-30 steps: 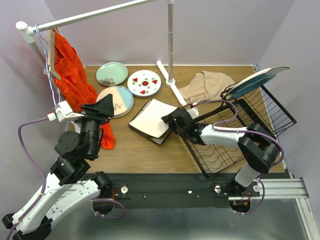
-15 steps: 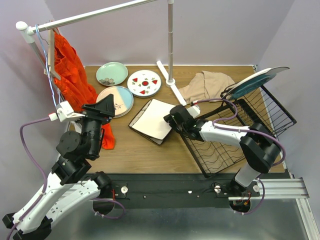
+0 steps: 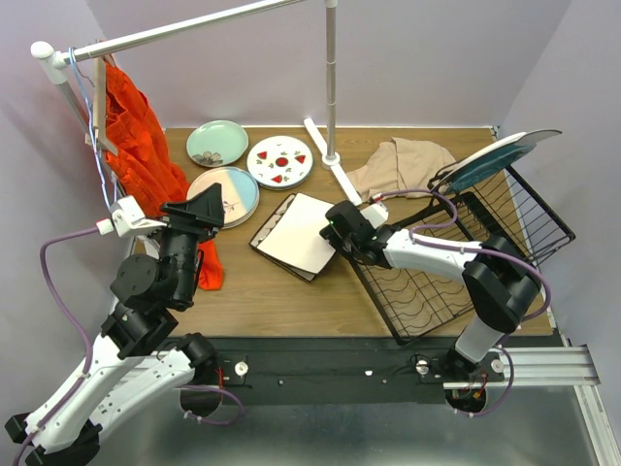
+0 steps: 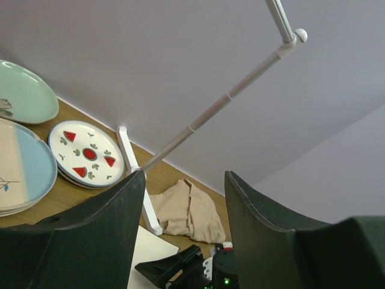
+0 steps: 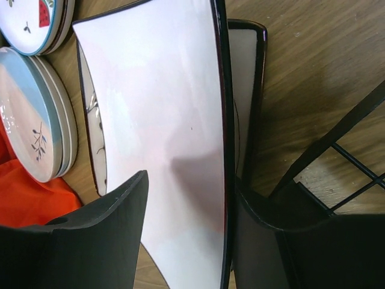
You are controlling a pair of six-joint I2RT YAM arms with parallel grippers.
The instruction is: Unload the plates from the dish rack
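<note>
A square white plate with a dark rim (image 3: 299,231) lies on top of a stack of square plates (image 5: 245,72) on the table, left of the black wire dish rack (image 3: 466,262). My right gripper (image 3: 336,231) is open and straddles the plate's right edge (image 5: 162,120), one finger above and one below. A teal plate (image 3: 505,155) stands in the rack's far corner. Round plates lie at the far left: pale green (image 3: 217,143), red-spotted (image 3: 279,160), pink-and-blue (image 3: 228,191). My left gripper (image 3: 207,209) is open, empty and held high.
A beige cloth (image 3: 398,165) lies behind the rack. The white clothes rail's post (image 3: 331,87) and foot (image 3: 335,175) stand between the round plates and the cloth. An orange garment (image 3: 146,165) hangs from the rail at the left.
My right gripper has shifted slightly to the right, and the square white plate has stayed on the stack. The left arm has barely moved.
</note>
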